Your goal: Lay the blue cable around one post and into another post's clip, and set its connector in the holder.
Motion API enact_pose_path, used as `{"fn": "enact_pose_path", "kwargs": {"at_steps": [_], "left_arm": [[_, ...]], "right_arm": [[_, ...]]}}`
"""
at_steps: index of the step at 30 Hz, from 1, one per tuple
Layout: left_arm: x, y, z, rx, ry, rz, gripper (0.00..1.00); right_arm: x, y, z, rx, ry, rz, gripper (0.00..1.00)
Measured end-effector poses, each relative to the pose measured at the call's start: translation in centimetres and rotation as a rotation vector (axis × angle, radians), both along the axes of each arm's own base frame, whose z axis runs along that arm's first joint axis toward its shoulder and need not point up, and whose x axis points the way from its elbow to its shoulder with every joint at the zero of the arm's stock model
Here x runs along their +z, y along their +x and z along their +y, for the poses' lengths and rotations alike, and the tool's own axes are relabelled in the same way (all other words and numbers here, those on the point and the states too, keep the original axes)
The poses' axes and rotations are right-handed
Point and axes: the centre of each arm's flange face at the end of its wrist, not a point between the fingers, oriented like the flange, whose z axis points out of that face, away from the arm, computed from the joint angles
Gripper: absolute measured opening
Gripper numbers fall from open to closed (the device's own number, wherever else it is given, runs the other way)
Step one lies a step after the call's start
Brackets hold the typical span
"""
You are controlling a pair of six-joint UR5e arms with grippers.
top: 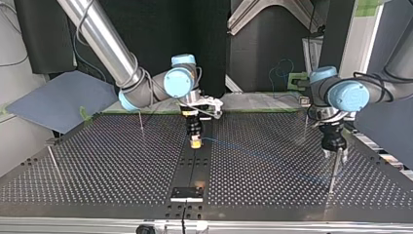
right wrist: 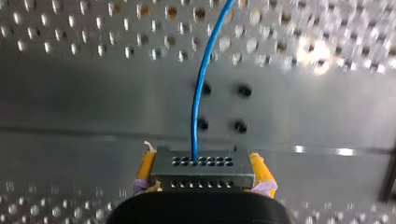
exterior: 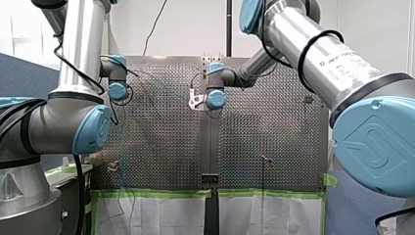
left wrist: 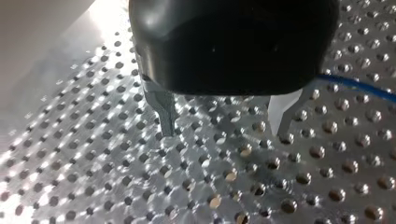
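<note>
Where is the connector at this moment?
The connector is gripped between the yellow pads of my right tool, above the table's middle strip near the top view's centre, with the blue cable leading away from it.

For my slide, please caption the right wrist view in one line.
My right gripper clamps the grey connector between yellow pads; its blue cable runs ahead over the perforated table.

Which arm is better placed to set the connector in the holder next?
Right: my right claw grips the connector, in line with the holder; my left claw hangs open and empty by a post.
</note>
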Motion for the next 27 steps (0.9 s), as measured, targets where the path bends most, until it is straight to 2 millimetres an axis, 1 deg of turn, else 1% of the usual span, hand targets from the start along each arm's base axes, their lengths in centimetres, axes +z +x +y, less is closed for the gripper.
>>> {"fn": "enact_pose_path", "kwargs": {"at_steps": [7, 9, 16, 25, 27], "left_arm": [[-0.4, -0.1, 0.0, 0.021, -0.005, -0.005, 1.0], [-0.7, 0.0, -0.1, 0.018, -0.003, 0.0, 1.0], [-3.5, 0.7, -1.1, -0.016, 0.0, 0.048, 1.0], [-4.1, 0.8, -1.3, -0.01, -0.001, 0.056, 1.0], [-4.1, 0.7, -1.4, -0.011, 0.0, 0.057, 1.0]], "right_arm": [[0.4, -2.3, -0.6, -0.056, -0.018, -0.055, 0.0], [0.2, -2.9, -0.8, -0.07, -0.019, -0.064, 0.0], [-2.1, -5.6, -2.2, -0.143, -0.01, -0.098, 0.0], [-5.4, -9.2, -3.4, -0.25, -0.01, -0.105, 0.0], [-6.0, -9.7, -3.4, -0.261, -0.01, -0.106, 0.0]]}}
